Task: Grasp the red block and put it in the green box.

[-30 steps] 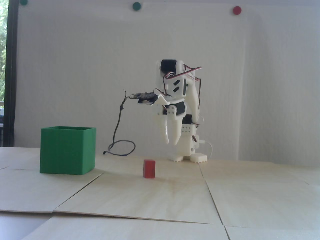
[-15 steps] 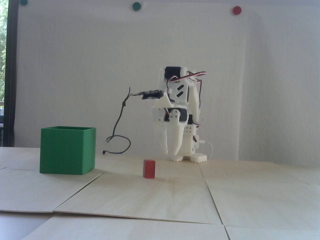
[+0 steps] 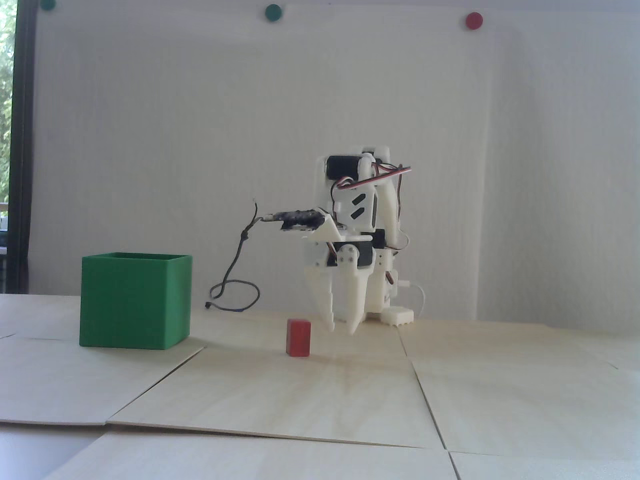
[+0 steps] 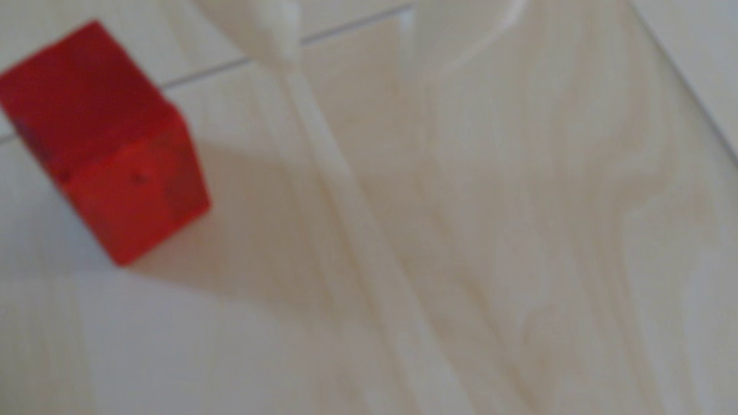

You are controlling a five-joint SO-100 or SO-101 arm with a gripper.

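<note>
Red block (image 3: 298,338): stands upright on the wooden table (image 3: 320,400), near the middle of its span in the fixed view, closer to the far edge than to the near edge; not touched by anything; in the wrist view it lies at the left edge (image 4: 104,139), blurred
Green box (image 3: 135,300): rests on the table towards the left edge in the fixed view, well apart from the red block; open top faces up; interior not visible
Gripper (image 3: 341,330): white, pointing down, tips just above the table surface; positioned just to the right of the red block in the fixed view, apart from it
Fingers (image 3: 322,300): spread, with a clear gap between the tips; nothing between them
Arm base (image 3: 397,316): stands at the far edge of the table, against the white wall (image 3: 200,150)
Cable (image 3: 235,280): dark; hangs from the wrist camera mount and coils on the table at the far edge, between box and arm
</note>
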